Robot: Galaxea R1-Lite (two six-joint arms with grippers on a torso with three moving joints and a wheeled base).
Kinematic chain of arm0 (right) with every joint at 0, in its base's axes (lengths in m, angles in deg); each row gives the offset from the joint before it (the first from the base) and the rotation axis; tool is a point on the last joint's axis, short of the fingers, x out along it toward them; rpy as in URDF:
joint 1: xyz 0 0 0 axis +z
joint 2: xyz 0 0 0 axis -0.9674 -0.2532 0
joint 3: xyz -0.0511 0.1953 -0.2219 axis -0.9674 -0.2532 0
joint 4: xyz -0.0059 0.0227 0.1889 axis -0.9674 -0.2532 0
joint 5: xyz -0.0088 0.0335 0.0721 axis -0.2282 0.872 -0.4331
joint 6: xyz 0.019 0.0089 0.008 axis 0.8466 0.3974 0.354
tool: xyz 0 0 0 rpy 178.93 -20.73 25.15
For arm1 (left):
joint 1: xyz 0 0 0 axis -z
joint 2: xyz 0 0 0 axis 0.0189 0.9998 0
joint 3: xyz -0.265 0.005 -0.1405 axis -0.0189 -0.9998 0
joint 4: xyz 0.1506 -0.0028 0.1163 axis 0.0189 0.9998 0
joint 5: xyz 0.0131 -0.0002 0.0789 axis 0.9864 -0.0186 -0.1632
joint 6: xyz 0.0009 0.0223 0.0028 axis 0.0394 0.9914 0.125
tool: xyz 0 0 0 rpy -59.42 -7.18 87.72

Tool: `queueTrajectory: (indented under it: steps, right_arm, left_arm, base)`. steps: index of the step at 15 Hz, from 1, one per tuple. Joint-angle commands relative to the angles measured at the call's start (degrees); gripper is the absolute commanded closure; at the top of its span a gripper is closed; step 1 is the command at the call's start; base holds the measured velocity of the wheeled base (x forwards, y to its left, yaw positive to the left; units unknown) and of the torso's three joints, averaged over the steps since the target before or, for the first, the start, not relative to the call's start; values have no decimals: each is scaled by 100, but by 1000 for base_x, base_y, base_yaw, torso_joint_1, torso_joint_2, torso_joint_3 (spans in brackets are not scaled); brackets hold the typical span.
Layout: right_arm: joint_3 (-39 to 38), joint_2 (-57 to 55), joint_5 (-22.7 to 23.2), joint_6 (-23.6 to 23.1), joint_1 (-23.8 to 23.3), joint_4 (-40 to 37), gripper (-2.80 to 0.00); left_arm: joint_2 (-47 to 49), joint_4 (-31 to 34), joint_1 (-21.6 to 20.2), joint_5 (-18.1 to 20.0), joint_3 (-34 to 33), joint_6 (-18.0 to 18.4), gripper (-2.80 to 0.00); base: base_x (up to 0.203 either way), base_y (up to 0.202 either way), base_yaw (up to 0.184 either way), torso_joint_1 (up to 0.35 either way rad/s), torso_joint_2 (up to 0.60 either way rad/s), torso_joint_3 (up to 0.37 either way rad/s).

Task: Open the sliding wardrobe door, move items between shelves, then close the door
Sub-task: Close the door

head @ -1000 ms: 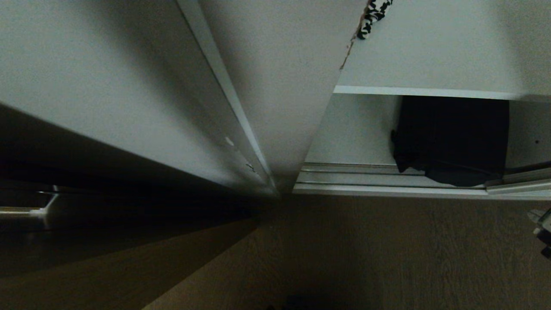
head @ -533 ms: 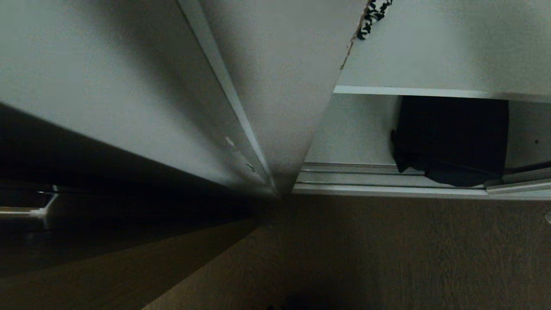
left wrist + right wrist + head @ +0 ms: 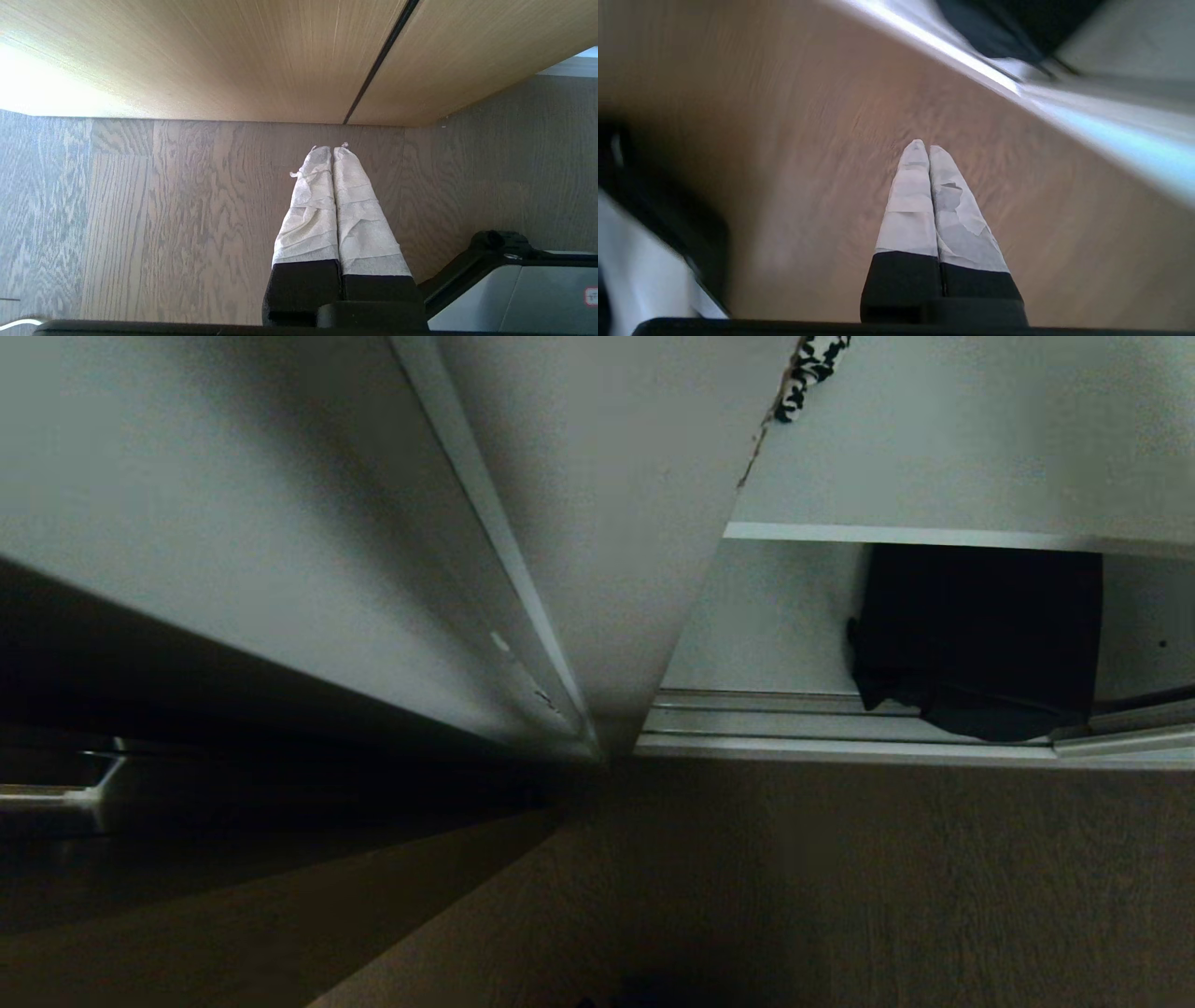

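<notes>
- One sliding wardrobe door (image 3: 280, 541) – a single pale panel with a thin metal edge.
- One black fabric item (image 3: 980, 635), on the bottom board.
- One white shelf (image 3: 896, 534) edge in view above it.
- One patterned cushion (image 3: 810, 364) corner.
- Two hands – left hand (image 3: 332, 148), right hand (image 3: 923, 148).
- Two taped fingers on each.
- One wood-grain door (image 3: 280, 60).

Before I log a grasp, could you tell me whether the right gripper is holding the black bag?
No: the right gripper has its fingers pressed together, empty above the wood floor, apart from the black bag.
</notes>
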Motion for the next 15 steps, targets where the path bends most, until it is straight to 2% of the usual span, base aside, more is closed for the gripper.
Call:
queueTrajectory:
  steps: [1,2,4,7,11,12,13,15]
  right_arm:
    - [-38,889,-614,1343,463,-23,0]
    - [-121,1117,-906,1635,665,-27,0]
    - [-715,1726,-1197,1866,794,-25,0]
    - [-1693,2680,-1300,1943,934,4,0]
    - [-2486,4014,-1340,2062,1369,-290,0]
    - [-2666,4240,-1351,2226,1414,-315,0]
    - [-2798,4309,-1343,2650,1440,-179,0]
    - [-2896,4329,-1351,2795,1451,582,0]
  left_arm:
    - [-2,0,-2,-4,0,0,0]
    - [-2,0,-2,-4,0,0,0]
    - [-2,0,-2,-4,0,0,0]
    - [-2,8,-2,-4,0,0,0]
    - [-2,6,-2,-4,0,0,0]
    - [-2,0,-2,-4,0,0,0]
    - [-2,0,-2,-4,0,0,0]
    - [-2,0,-2,-4,0,0,0]
  base:
    - [0,0,0,0,0,0]
    - [0,0,0,0,0,0]
    - [0,0,0,0,0,0]
    - [0,0,0,0,0,0]
    - [0,0,0,0,0,0]
    - [0,0,0,0,0,0]
    - [0,0,0,0,0,0]
    - [0,0,0,0,0,0]
